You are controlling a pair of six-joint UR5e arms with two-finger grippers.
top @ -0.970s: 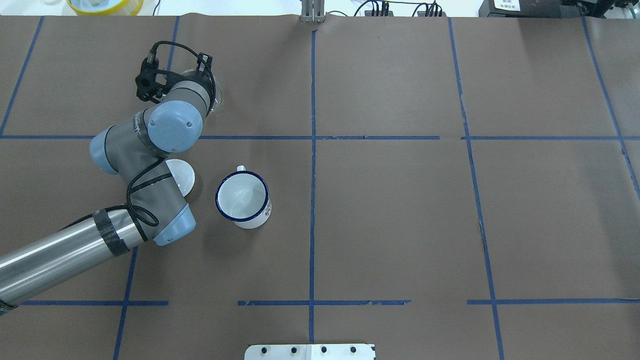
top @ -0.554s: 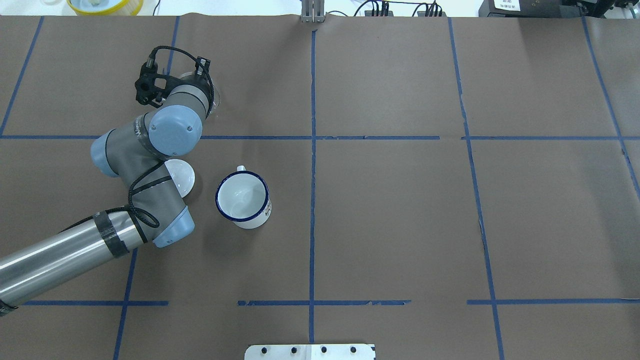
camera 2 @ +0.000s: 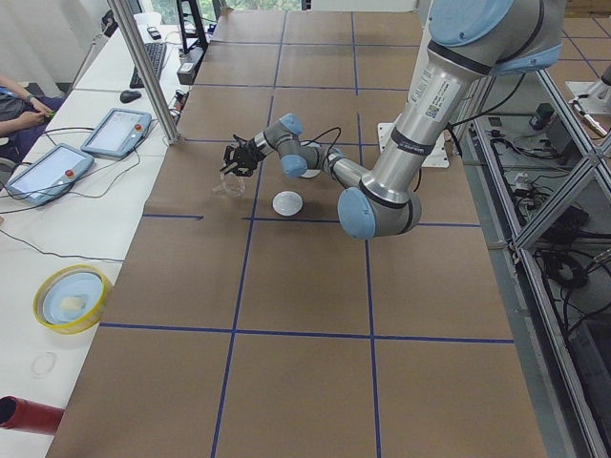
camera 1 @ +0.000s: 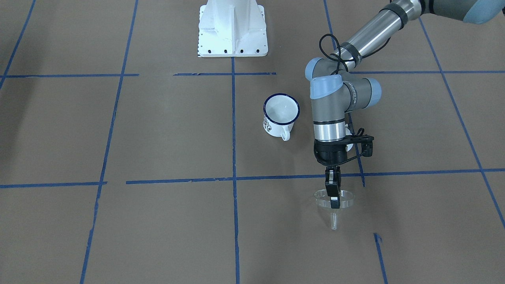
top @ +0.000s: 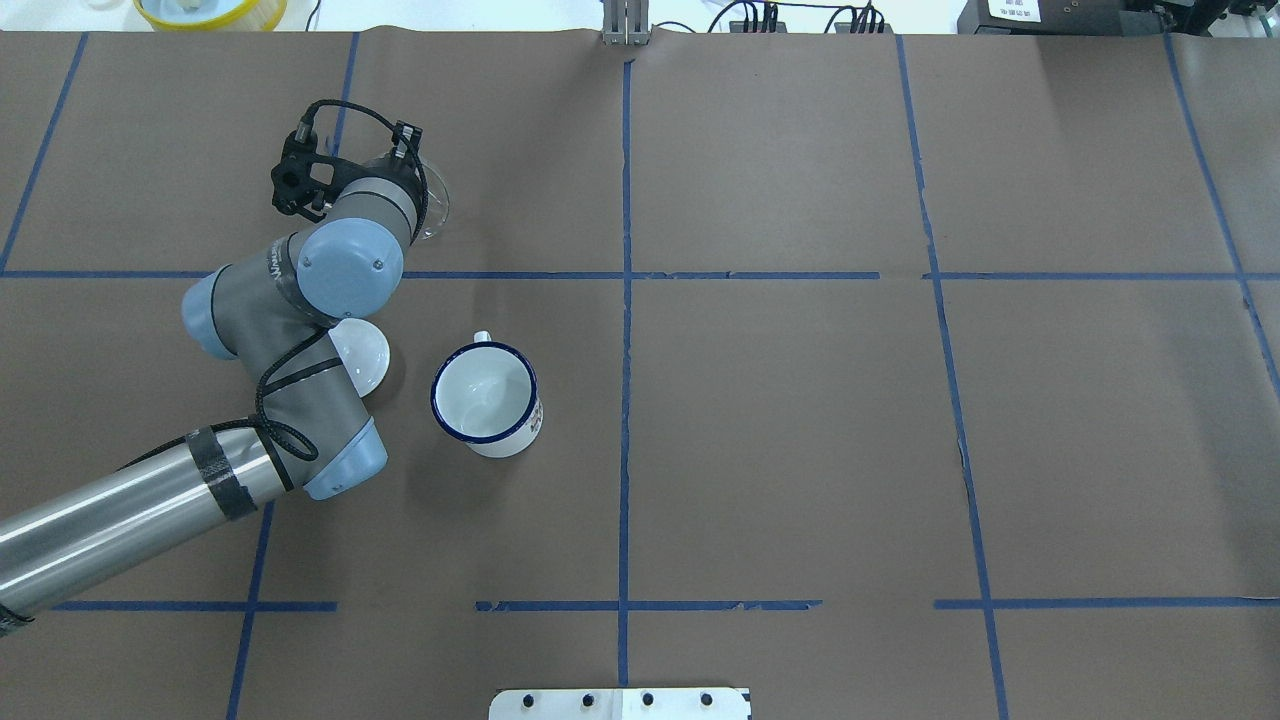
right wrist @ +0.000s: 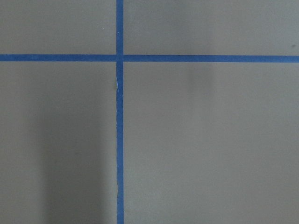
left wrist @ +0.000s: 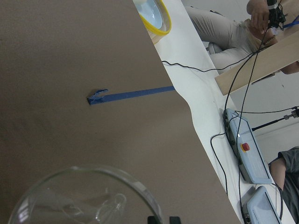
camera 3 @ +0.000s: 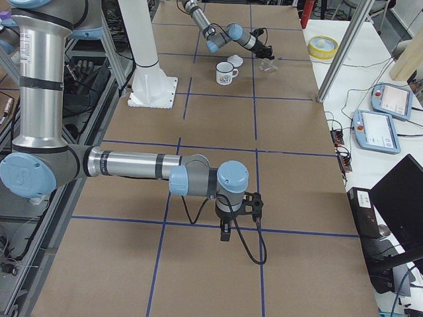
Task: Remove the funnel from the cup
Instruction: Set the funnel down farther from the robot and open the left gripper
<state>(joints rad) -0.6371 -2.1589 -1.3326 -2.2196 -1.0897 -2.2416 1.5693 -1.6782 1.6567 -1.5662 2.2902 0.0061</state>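
Observation:
The clear funnel [camera 1: 333, 202] hangs upright, stem down, away from the cup, close over the brown table on the side far from the robot's base. My left gripper [camera 1: 334, 197] slants down and is shut on the funnel's rim. In the overhead view only an arc of the funnel [top: 435, 205] shows beside the wrist. The left wrist view has the funnel [left wrist: 84, 198] at its bottom edge. The white cup [camera 1: 281, 114] with a dark blue rim stands upright with nothing in it [top: 487, 398]. My right gripper [camera 3: 225, 232] shows only in the exterior right view; I cannot tell its state.
A round white lid [top: 367, 355] lies next to the cup, partly under my left arm. The white robot base [camera 1: 232, 27] stands at the table's edge. A yellow-rimmed bowl [top: 210, 10] sits beyond the far edge. A person sits at a side desk [camera 2: 19, 105].
The left wrist has shifted slightly, and more of the funnel's rim shows beside it. The cup and the lid have not moved.

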